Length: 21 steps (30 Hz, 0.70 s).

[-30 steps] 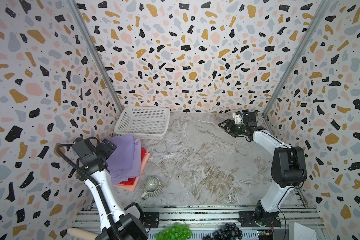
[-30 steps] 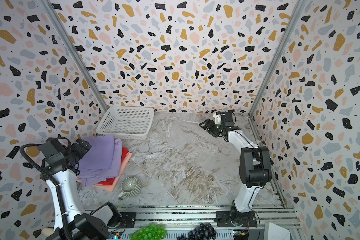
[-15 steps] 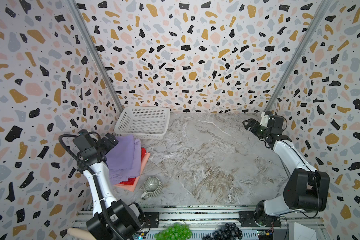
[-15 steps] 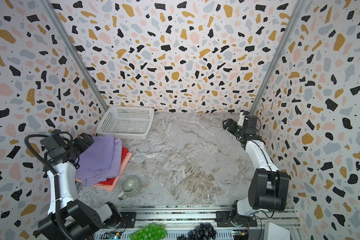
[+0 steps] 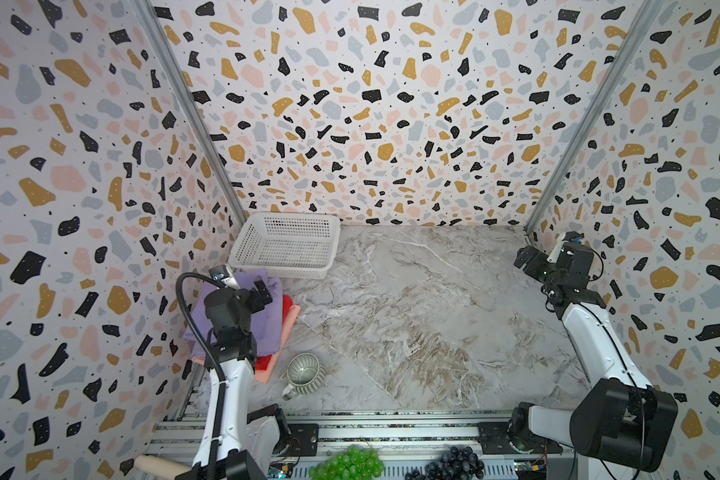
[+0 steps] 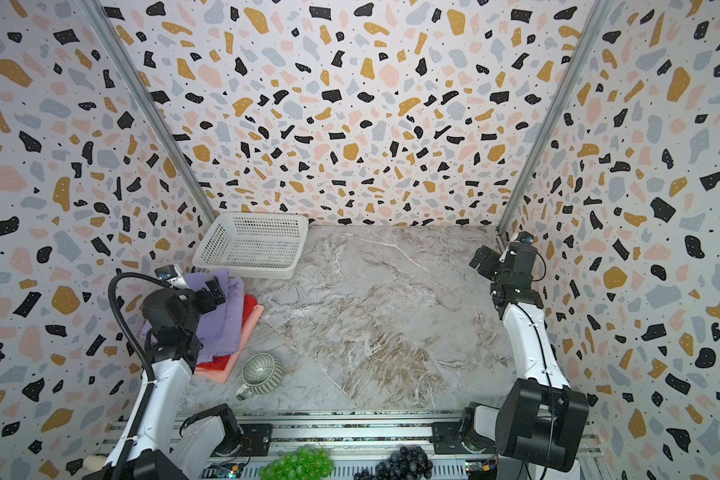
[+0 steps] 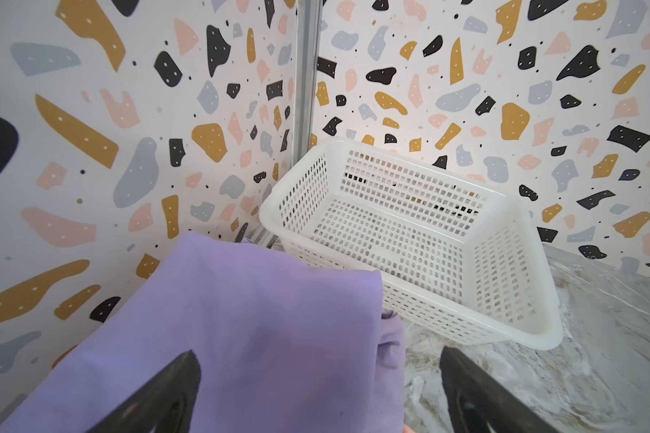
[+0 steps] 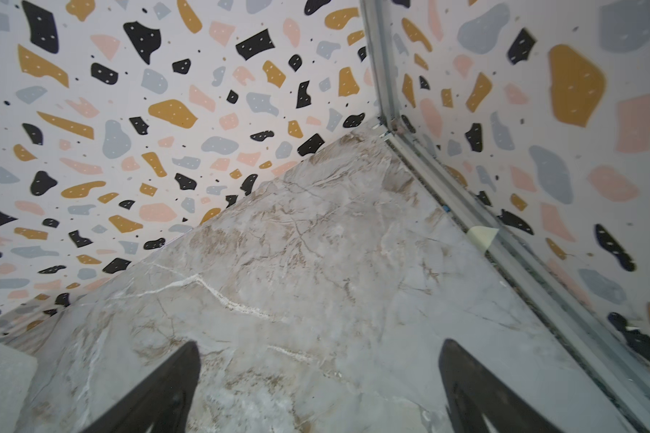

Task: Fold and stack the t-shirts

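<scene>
The t-shirts lie folded in one stack by the left wall: a lavender shirt (image 5: 267, 328) (image 6: 225, 320) on top, a red one (image 5: 287, 305) under it and a salmon-pink one (image 5: 267, 372) at the bottom. My left gripper (image 5: 262, 291) (image 6: 215, 291) hovers over the stack's far end, open and holding nothing. In the left wrist view the lavender cloth (image 7: 259, 318) fills the space under the left gripper (image 7: 318, 360). My right gripper (image 5: 524, 259) (image 6: 481, 259) hangs open near the right wall, over bare marble (image 8: 316, 262), with nothing between the right gripper's (image 8: 318, 356) fingers.
A white perforated basket (image 5: 283, 266) (image 6: 248, 266) (image 7: 428, 285) stands empty in the far left corner, just beyond the stack. A grey ribbed mug (image 5: 305, 372) (image 6: 260, 374) stands upright near the stack's front. Green grapes (image 5: 348, 463) and dark grapes (image 5: 454, 463) rest on the front rail.
My right arm has swung from the far middle of the table back to the right wall, its jaws widening. My left gripper has shifted right, over the stack.
</scene>
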Tool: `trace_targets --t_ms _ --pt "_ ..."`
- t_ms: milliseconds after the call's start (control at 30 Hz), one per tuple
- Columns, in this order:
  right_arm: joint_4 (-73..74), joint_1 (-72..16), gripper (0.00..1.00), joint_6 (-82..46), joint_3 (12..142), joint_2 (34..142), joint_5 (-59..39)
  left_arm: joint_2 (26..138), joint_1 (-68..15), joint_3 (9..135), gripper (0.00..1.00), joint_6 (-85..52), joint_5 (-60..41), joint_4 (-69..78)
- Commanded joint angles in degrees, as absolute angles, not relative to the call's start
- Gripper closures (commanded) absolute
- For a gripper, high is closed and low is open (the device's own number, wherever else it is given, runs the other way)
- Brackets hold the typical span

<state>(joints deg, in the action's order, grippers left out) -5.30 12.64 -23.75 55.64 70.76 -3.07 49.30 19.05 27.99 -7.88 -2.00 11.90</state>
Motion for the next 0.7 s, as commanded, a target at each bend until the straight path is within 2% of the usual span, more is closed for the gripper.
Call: trace_targets --t_ms 0,233,367,567,667 --pt "-3.78 13.66 0.01 -22.09 53.42 68.44 2.04 46.50 19.25 21.45 0.00 -7.04 -0.62 28.28" --pt "-0.79 14.41 0.01 -21.95 50.18 66.70 4.57 50.20 18.61 15.28 0.00 -9.22 2.95 36.73" --pt "-0.88 14.50 0.01 -22.23 49.87 66.88 5.67 59.59 17.49 12.50 0.00 -13.07 3.36 47.65" --pt "2.48 15.38 0.01 -23.05 44.80 64.08 8.91 72.89 14.15 8.78 0.01 -12.32 10.42 65.33" --pt "5.01 15.80 0.01 -22.72 41.34 61.25 10.90 77.01 13.87 10.39 0.00 -13.45 9.24 66.61"
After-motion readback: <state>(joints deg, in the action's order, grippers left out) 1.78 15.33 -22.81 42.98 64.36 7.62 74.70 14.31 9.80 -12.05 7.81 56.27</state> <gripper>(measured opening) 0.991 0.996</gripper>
